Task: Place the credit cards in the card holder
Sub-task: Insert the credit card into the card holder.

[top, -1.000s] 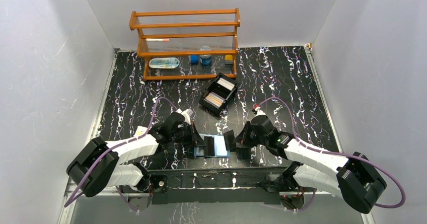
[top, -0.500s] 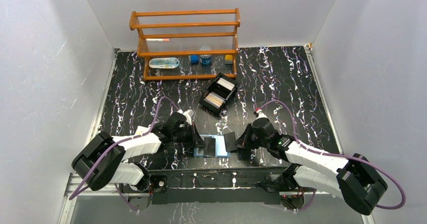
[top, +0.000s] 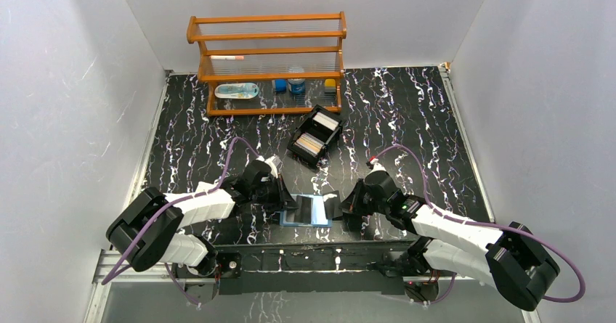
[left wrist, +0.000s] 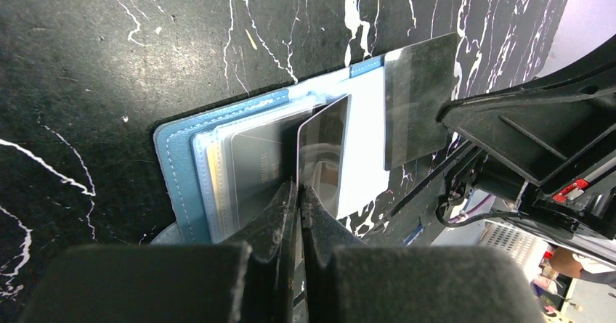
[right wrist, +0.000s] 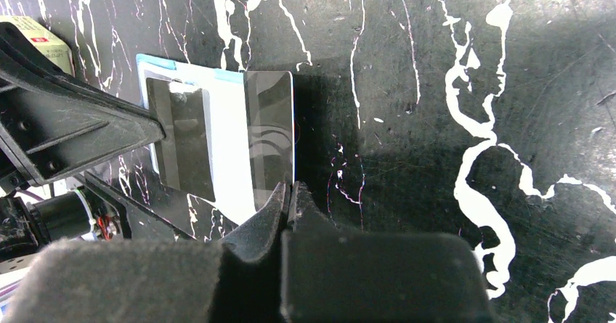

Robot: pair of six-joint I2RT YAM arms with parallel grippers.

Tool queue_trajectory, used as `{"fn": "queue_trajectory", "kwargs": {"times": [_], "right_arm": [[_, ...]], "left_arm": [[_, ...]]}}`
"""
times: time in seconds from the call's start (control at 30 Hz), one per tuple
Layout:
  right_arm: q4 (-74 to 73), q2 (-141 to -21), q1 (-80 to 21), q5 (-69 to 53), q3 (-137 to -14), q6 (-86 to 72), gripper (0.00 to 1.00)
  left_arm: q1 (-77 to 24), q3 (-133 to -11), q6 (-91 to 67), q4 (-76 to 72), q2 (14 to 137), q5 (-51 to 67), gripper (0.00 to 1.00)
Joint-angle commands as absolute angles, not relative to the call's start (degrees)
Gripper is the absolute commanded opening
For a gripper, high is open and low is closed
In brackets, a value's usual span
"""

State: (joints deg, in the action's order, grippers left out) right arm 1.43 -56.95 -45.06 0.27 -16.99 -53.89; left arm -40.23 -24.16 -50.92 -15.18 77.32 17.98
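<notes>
The left fingers [left wrist: 298,190] clamp a credit card [left wrist: 323,149] over the card holder [left wrist: 178,170]; the right fingers [right wrist: 288,191] pinch a second card [right wrist: 270,120] at the holder's right edge. Thin, stiff and slick, the cards seem best gripped by an edge.

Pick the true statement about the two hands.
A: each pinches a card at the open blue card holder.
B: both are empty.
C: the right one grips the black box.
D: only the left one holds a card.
A: the left hand is shut on a card and the right hand on a second card, both at the open blue card holder.
</notes>
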Motion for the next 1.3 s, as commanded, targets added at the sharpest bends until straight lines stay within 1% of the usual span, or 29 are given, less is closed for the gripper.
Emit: {"fn": "queue_trajectory", "kwargs": {"times": [0.0, 0.17, 0.6, 0.83, 0.93, 1.03, 1.27], "right_arm": [[1.22, -56.51, -45.09, 1.15, -16.12, -53.76, 0.00], [1.52, -56.42, -45.04, 0.99, -15.87, -53.83, 0.00], [3.37, -57.53, -45.09, 0.57, -15.21, -54.31, 0.00], [3.55, -57.95, -45.07, 0.34, -15.52, -54.39, 0.00], [3.87, -58.19, -45.09, 0.27, -15.41, -54.43, 0.00], [4.12, -58.52, -45.08, 0.18, -15.46, -54.48, 0.00], [4.75, -59.02, -45.09, -0.13, -15.13, -54.75, 0.00]], "left_arm": [[-40.00, -23.82, -51.16, -14.63, 77.50, 13.00, 0.00], [-39.97, -23.21, -50.48, -14.73, 76.12, 10.66, 0.00], [-40.16, -18.04, -56.48, -25.19, 77.40, 14.71, 0.00], [-40.46, -16.65, -56.82, -29.36, 78.13, 15.73, 0.00], [-41.23, -17.31, -56.18, -29.01, 78.13, 15.50, 0.01], [-42.59, -18.35, -55.55, -27.85, 80.09, 14.66, 0.05], [-46.69, -20.76, -54.57, -26.22, 81.35, 11.24, 0.05]]}}
